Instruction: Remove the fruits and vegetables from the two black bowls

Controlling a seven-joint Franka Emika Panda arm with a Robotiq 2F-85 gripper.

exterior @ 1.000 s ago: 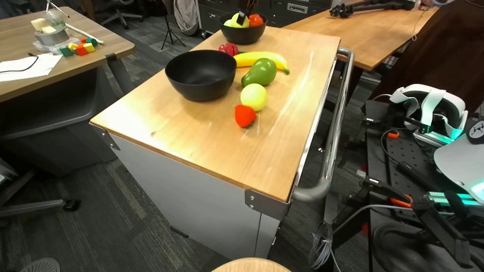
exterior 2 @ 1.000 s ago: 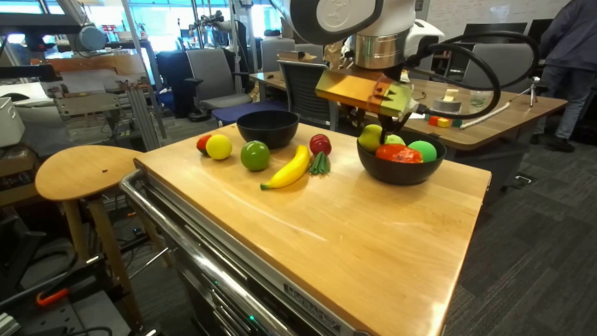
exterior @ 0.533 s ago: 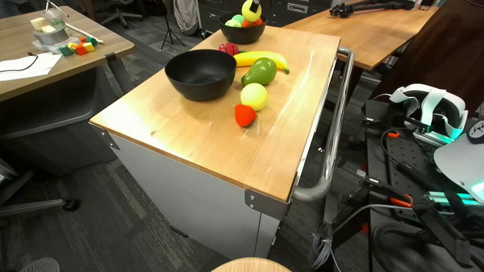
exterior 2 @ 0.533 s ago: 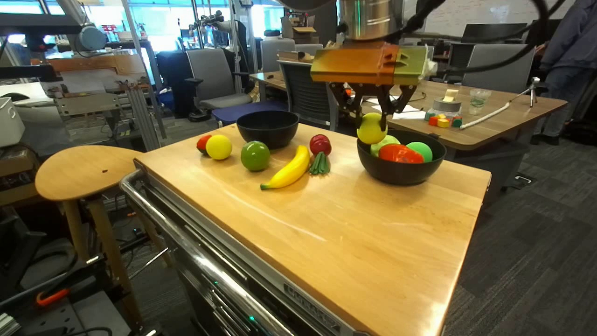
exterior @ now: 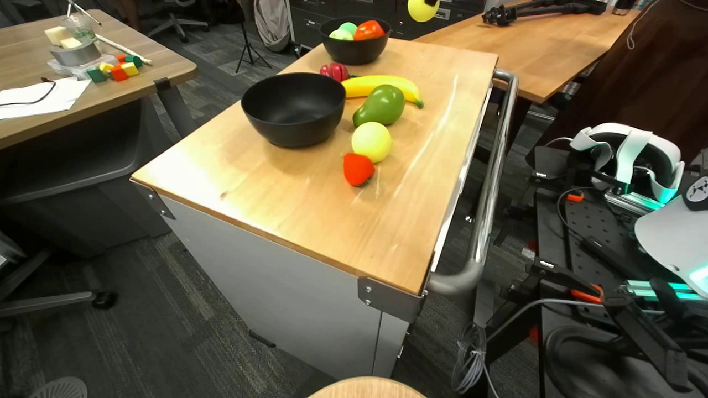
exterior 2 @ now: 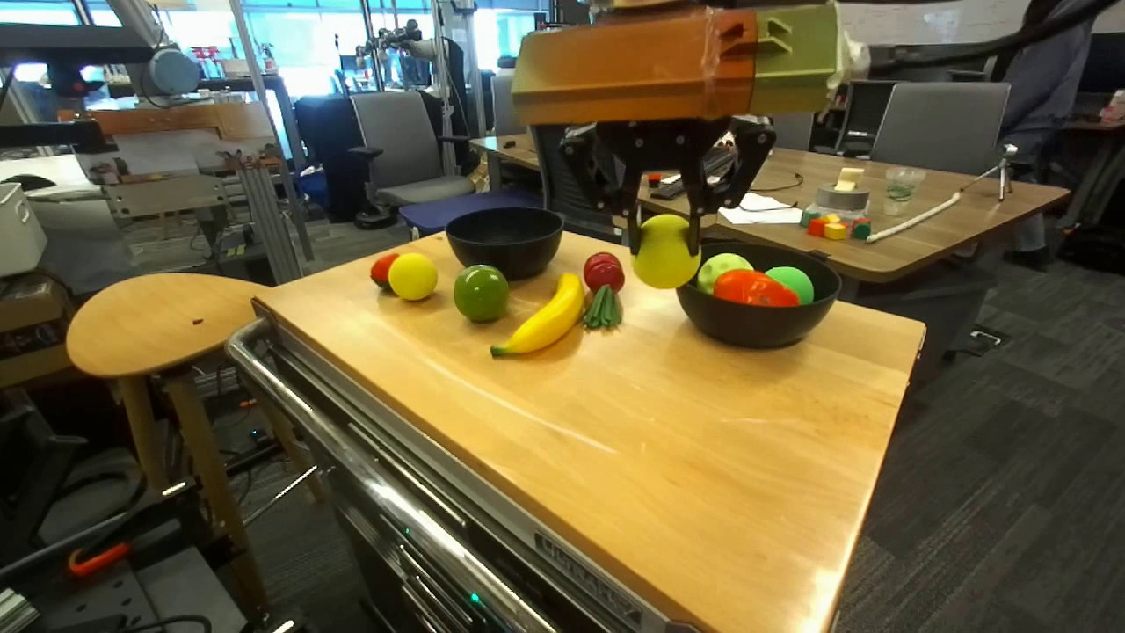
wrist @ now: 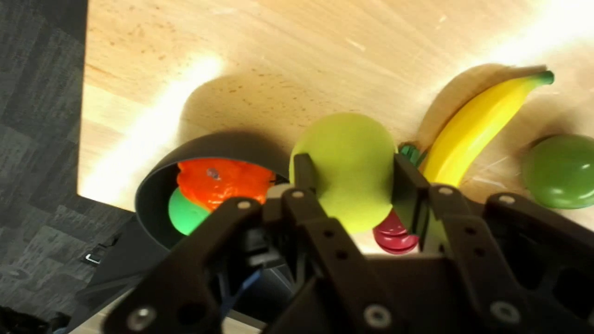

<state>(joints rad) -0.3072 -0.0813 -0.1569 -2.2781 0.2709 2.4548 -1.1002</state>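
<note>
My gripper is spread only part of the way, and its jaws press the ball from two opposite sides. I hold it in the air, outside the loaded bowl and near to it, on the side toward the banana. I think the ball is light, like a toy, and rather stiff; its smooth, round skin may slip if I hold above the widest part, so the jaws should lie across its middle. In the loaded bowl lie the pepper, a green ball and a pale ball. The pepper looks shiny and lumpy, so it may turn in the grip; I would take it across its narrower width.
</note>
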